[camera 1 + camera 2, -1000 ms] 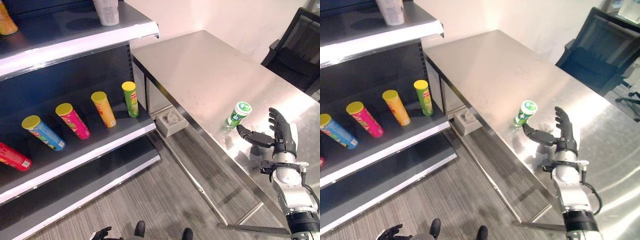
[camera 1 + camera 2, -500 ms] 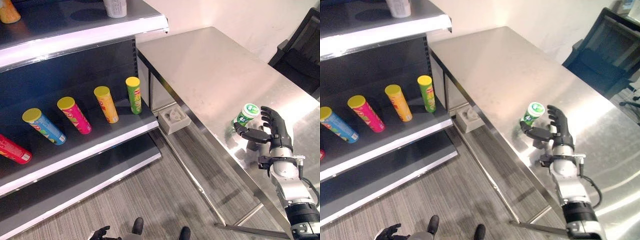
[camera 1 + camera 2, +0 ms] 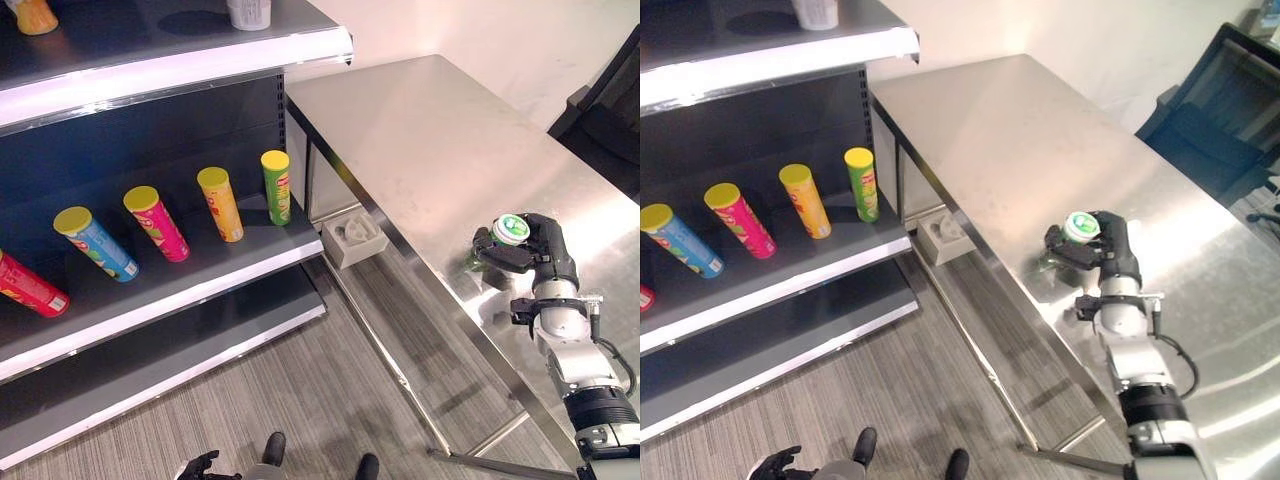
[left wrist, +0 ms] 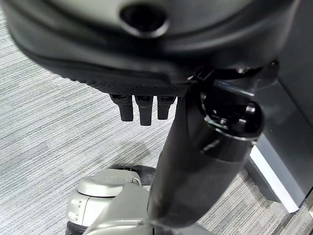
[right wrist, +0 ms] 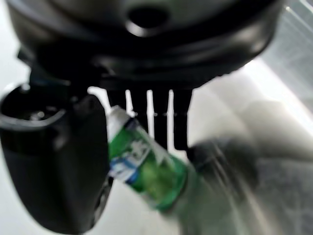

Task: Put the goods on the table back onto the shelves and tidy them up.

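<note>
A small green bottle (image 3: pixel 511 229) with a green and white lid stands near the front edge of the steel table (image 3: pixel 420 130). My right hand (image 3: pixel 548 262) is shut on it, thumb on one side and fingers curled round the other. Close up in the right wrist view, the green bottle (image 5: pixel 146 161) sits tilted between the thumb (image 5: pixel 54 161) and the fingers (image 5: pixel 161 117). My left hand (image 3: pixel 200 466) hangs low near the floor, fingers relaxed and holding nothing. The dark shelf unit (image 3: pixel 190 275) stands to the left of the table.
On the middle shelf stand a green can (image 3: pixel 277 186), an orange can (image 3: pixel 220 203), a pink can (image 3: pixel 155 222), a blue can (image 3: pixel 95 243) and a red can (image 3: pixel 30 285). A white cup (image 3: pixel 249 12) stands on the top shelf. A grey box (image 3: pixel 354 237) sits under the table; a black chair (image 3: pixel 605 120) is behind.
My right hand has moved in from beside the green bottle and its thumb and fingers have closed round it. The camera has shifted slightly.
</note>
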Robot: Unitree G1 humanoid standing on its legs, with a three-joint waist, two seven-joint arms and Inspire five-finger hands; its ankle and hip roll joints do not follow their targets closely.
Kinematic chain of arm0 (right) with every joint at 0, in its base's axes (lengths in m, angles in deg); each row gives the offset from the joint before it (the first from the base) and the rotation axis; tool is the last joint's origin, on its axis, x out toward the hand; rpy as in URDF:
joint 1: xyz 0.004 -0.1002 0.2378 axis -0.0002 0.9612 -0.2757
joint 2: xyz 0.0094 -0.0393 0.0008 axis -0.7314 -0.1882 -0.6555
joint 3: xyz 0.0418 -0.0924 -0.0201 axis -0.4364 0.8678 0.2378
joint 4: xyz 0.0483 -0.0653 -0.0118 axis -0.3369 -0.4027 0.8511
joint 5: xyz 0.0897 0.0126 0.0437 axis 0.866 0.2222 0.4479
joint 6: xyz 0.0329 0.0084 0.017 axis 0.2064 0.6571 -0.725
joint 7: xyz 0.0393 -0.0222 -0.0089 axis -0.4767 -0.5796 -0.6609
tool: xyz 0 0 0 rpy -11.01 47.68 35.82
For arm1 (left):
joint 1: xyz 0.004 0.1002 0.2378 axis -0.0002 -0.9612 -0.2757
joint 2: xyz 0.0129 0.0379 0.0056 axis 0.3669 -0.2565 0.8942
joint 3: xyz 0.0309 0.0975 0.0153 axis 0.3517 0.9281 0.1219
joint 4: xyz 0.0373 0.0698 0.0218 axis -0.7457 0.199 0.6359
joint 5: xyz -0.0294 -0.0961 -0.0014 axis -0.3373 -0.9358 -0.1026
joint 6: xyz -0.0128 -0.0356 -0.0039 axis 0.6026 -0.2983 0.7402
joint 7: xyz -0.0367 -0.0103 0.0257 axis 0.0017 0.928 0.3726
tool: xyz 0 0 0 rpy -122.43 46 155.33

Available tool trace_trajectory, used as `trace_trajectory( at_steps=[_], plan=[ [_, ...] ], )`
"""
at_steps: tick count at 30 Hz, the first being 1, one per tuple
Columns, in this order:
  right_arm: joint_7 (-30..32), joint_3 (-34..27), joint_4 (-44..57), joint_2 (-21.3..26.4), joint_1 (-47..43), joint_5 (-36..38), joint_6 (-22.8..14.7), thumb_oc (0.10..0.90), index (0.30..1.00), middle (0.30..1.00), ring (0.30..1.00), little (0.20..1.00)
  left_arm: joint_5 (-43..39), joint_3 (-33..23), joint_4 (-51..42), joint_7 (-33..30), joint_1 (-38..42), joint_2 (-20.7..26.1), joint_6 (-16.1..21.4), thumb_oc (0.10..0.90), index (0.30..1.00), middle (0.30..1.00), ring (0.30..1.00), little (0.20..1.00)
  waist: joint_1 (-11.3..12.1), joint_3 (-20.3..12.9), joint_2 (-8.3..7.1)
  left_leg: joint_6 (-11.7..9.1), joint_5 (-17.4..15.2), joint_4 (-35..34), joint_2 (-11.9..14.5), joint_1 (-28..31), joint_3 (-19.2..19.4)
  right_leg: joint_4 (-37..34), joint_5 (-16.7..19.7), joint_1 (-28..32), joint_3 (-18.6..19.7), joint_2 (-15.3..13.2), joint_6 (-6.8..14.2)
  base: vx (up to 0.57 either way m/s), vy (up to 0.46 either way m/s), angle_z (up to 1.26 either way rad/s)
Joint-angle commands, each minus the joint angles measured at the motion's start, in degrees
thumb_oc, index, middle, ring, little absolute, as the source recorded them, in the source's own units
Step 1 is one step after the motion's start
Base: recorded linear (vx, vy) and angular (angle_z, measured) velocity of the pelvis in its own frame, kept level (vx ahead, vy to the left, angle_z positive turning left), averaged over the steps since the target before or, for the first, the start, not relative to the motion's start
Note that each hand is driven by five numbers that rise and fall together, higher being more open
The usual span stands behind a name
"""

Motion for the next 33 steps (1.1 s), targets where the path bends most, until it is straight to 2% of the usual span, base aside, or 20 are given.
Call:
trace_trajectory(
  at_steps=[1,11,17,18,23,25,26,29,30,31,32,33],
  plan=[
    [2.67,-1.9,4.65,8.08,-4.42,-1.87,-3.45,0.4,0.3,0.3,0.3,0.3,1.74,2.67,1.83,0.21,0.96,0.92,1.16,0.8,0.9,0.9,0.9,0.9,1.13,-2.51,-0.83,-0.68,-5.45,0.15,1.43,2.3,4.7,1.1,-1.3,0.88,-1.1,-3.01,3.51,0.0,0.0,0.0],
    [3.19,-7.84,13.78,11.72,-0.5,-4.22,-4.28,0.4,0.3,0.3,0.3,0.3,2.31,1.59,-0.06,0.47,1.03,1.98,1.17,0.8,0.9,0.9,0.9,0.9,-0.18,-3.04,-0.21,-0.94,-5.6,0.15,1.76,2.66,5.01,1.24,-1.78,1.22,-1.12,-2.88,3.53,0.0,-0.012,0.0],
    [1.31,-8.8,22.67,16.19,-4.0,-1.94,-7.0,0.4,0.3,0.3,0.3,0.3,1.93,1.11,-0.13,0.98,1.05,2.44,1.3,0.8,0.9,0.9,0.9,0.9,-0.56,-4.15,0.1,-1.85,-5.38,0.15,2.84,3.31,4.56,1.54,-3.05,2.17,-1.14,-2.06,2.85,-0.02,-0.087,0.02],
    [0.36,-7.84,26.14,17.32,-6.63,-0.75,-8.17,0.4,0.3,0.3,0.3,0.3,1.55,1.35,-0.37,1.44,0.92,2.4,1.38,0.8,0.9,0.9,0.9,0.9,-0.25,-4.66,0.06,-2.42,-5.01,0.15,3.49,3.3,4.12,1.54,-3.75,2.77,-1.35,-1.48,2.41,-0.02,-0.132,0.03],
    [-0.79,-4.81,29.1,17.48,-11.97,2.12,-9.85,0.4,0.3,0.3,0.3,0.3,1.05,1.88,-0.5,1.95,0.65,2.22,1.45,0.8,0.9,0.9,0.9,0.9,0.32,-5.04,0.11,-3.14,-4.37,0.15,4.28,3.13,3.18,1.11,-4.35,3.38,-1.64,-0.52,1.81,-0.03,-0.104,0.12],
    [-2.65,-0.81,30.23,15.91,-16.57,7.02,-11.27,0.4,0.3,0.3,0.3,0.3,0.28,2.11,-1.08,2.35,0.09,2.22,1.55,0.8,0.9,0.9,0.9,0.9,1.44,-5.21,0.15,-3.54,-3.88,0.15,5.04,2.81,1.99,0.94,-4.96,3.61,-1.48,0.43,1.21,-0.04,-0.11,0.08],
    [-2.66,-0.44,30.04,15.91,-16.98,7.07,-11.3,0.4,0.3,0.3,0.3,0.3,0.27,1.95,-1.12,2.36,0.03,2.11,1.54,0.8,0.9,0.9,0.9,0.9,1.24,-5.19,0.26,-3.57,-3.91,0.15,5.1,2.82,1.95,0.95,-4.99,3.63,-1.52,0.49,1.18,-0.02,-0.103,0.13],
    [-4.38,4.09,30.08,15.47,-21.98,10.57,-11.95,0.4,0.3,0.3,0.3,0.3,-0.75,1.75,-1.67,2.86,-0.81,2.21,1.69,0.8,0.9,0.9,0.9,0.9,2.53,-5.01,0.51,-3.72,-3.21,0.15,5.83,3.05,0.66,0.72,-5.64,4.18,-1.19,1.78,0.31,-0.03,-0.095,0.2],
    [-5.06,6.47,29.61,15.38,-24.63,12.92,-12.34,0.4,0.3,0.3,0.3,0.3,-1.43,1.97,-1.71,2.96,-0.94,2.46,1.7,0.8,0.9,0.9,0.9,0.9,3.62,-4.81,0.51,-3.92,-2.65,0.15,6.03,2.86,-0.4,0.57,-6.04,4.5,-1.47,2.26,-0.1,-0.03,-0.089,0.07],
    [-5.07,6.72,29.44,15.41,-24.93,12.98,-12.39,0.4,0.3,0.3,0.3,0.3,-1.43,1.9,-1.73,2.96,-0.94,2.37,1.69,0.8,0.9,0.9,0.9,0.9,3.46,-4.76,0.6,-3.94,-2.64,0.15,6.05,2.85,-0.49,0.57,-6.06,4.54,-1.56,2.27,-0.12,-0.05,-0.073,0.09],
    [-5.21,7.83,28.92,15.26,-26.51,13.85,-12.71,0.4,0.3,0.3,0.3,0.3,-1.52,2.06,-1.33,2.81,-0.73,2.51,1.72,0.8,0.9,0.9,0.9,0.9,3.94,-4.43,0.63,-4.29,-2.04,0.18,6.14,2.39,-1.15,0.62,-6.18,4.65,-2.29,2.35,-0.26,-0.1,-0.015,0.18],
    [-4.24,9.75,28.1,17.07,-29.81,11.94,-12.77,0.4,0.3,0.3,0.3,0.3,-1.49,2.69,-0.58,2.43,0.62,2.87,1.89,0.8,0.9,0.9,0.9,0.9,4.37,-3.25,0.44,-5.09,-0.86,1.01,6.48,0.1,-0.73,0.89,-6.29,4.86,-4.43,1.64,-0.12,-0.15,0.007,0.32]
  ],
)
